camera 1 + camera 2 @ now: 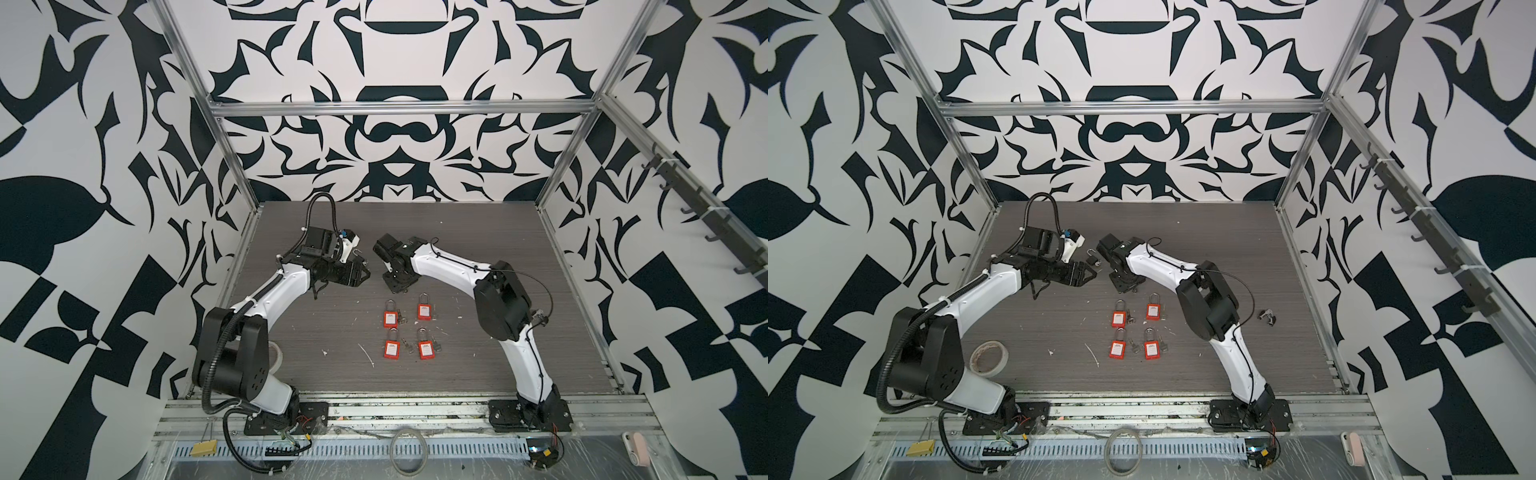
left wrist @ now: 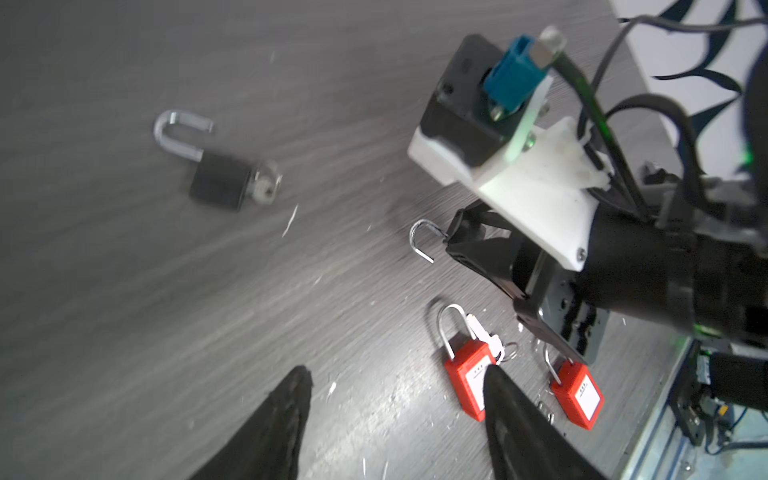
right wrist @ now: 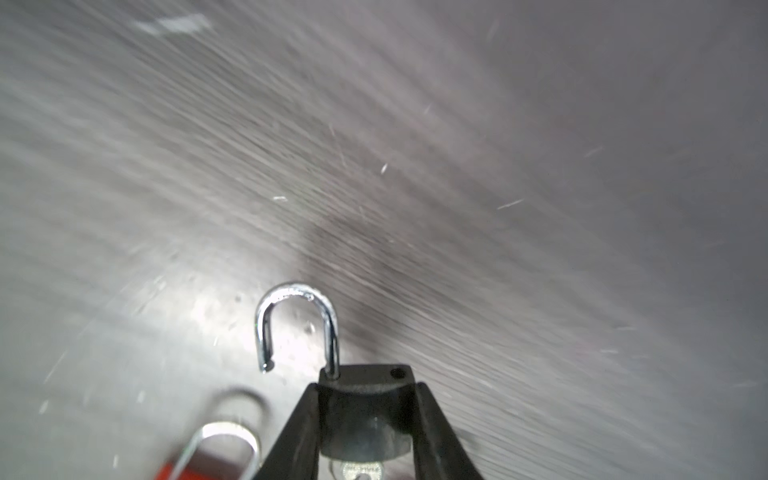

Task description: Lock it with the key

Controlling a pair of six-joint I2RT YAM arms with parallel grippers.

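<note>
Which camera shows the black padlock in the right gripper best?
Right wrist view: the black padlock sits close up in the right gripper, shackle open. Left wrist view shows just its shackle poking out; in both top views the gripper hides it.

Black padlock (image 3: 361,399), shackle (image 3: 297,320) open (key (image 3: 360,469) inserted)

White arm shells (image 1: 274,291), black joint housings (image 1: 498,307), ribbed black conduit (image 1: 203,392), tapered black pincer fingers (image 2: 511,419)
</note>
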